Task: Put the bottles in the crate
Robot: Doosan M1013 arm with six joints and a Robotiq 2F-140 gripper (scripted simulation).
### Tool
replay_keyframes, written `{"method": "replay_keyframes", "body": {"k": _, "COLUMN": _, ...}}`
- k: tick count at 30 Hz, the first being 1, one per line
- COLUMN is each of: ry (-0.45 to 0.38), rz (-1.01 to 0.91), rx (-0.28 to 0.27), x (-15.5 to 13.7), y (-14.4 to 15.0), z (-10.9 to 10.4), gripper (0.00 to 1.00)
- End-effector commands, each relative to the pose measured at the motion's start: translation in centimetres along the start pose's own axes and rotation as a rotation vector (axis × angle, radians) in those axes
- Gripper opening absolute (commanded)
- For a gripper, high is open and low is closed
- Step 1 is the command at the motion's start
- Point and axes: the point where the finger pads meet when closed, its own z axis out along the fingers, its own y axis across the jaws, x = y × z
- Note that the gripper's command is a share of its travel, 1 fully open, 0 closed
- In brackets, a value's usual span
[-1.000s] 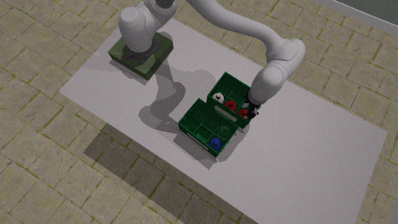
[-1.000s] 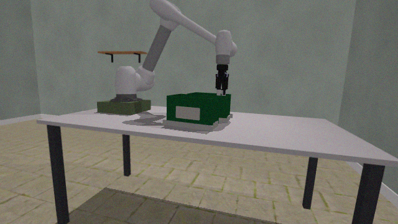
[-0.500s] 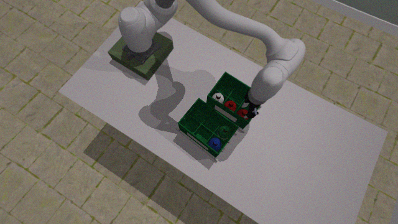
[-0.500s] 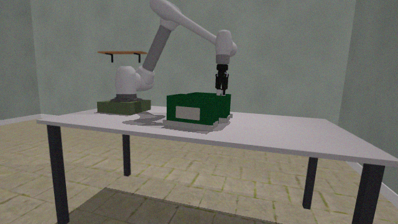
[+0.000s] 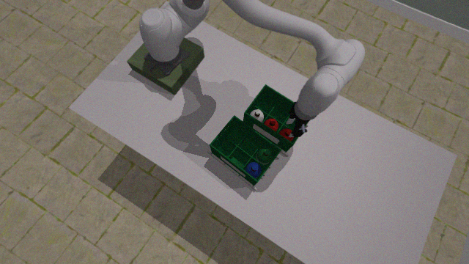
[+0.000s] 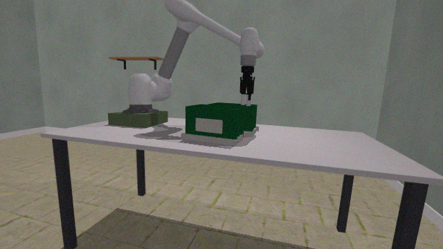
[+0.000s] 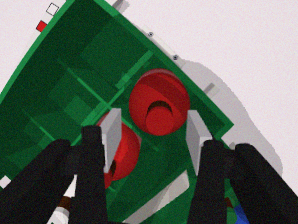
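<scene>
Two green crates stand side by side on the white table. The far crate (image 5: 272, 115) holds a white-capped bottle (image 5: 258, 115) and two red-capped bottles (image 5: 271, 124), all upright. The near crate (image 5: 243, 148) holds a green-capped bottle (image 5: 264, 154) and a blue-capped bottle (image 5: 253, 169). My gripper (image 5: 298, 130) hangs straight down over the far crate's right corner, fingertips at rim height in the side view (image 6: 246, 101). In the wrist view its fingers stand partly open on either side of a red cap (image 7: 158, 102) below them, gripping nothing. The pick list (image 7: 48, 16) shows by the crate's far edge.
The second red bottle (image 7: 121, 152) stands close behind my left finger. The crates' inner dividers (image 7: 107, 86) run between the cells. The robot base (image 5: 165, 64) sits on a green block at the table's far left. A small shelf (image 6: 136, 59) hangs on the back wall.
</scene>
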Motion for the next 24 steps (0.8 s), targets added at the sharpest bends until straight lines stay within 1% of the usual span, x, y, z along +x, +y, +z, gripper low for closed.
{"method": "replay_keyframes", "body": {"k": 1, "ry": 0.005, "rz": 0.002, "rx": 0.000, "x": 0.3, "y": -0.1, "z": -1.4, "gripper": 0.38}}
{"method": "replay_keyframes", "body": {"k": 11, "ry": 0.005, "rz": 0.002, "rx": 0.000, "x": 0.2, "y": -0.1, "z": -4.1, "gripper": 0.38}}
{"method": "replay_keyframes", "body": {"k": 13, "ry": 0.005, "rz": 0.002, "rx": 0.000, "x": 0.2, "y": -0.1, "z": -4.1, "gripper": 0.38}}
{"method": "replay_keyframes", "body": {"k": 16, "ry": 0.005, "rz": 0.002, "rx": 0.000, "x": 0.2, "y": -0.1, "z": -4.9, "gripper": 0.38}}
{"method": "replay_keyframes", "body": {"k": 24, "ry": 0.005, "rz": 0.002, "rx": 0.000, "x": 0.2, "y": -0.1, "z": -4.9, "gripper": 0.38}}
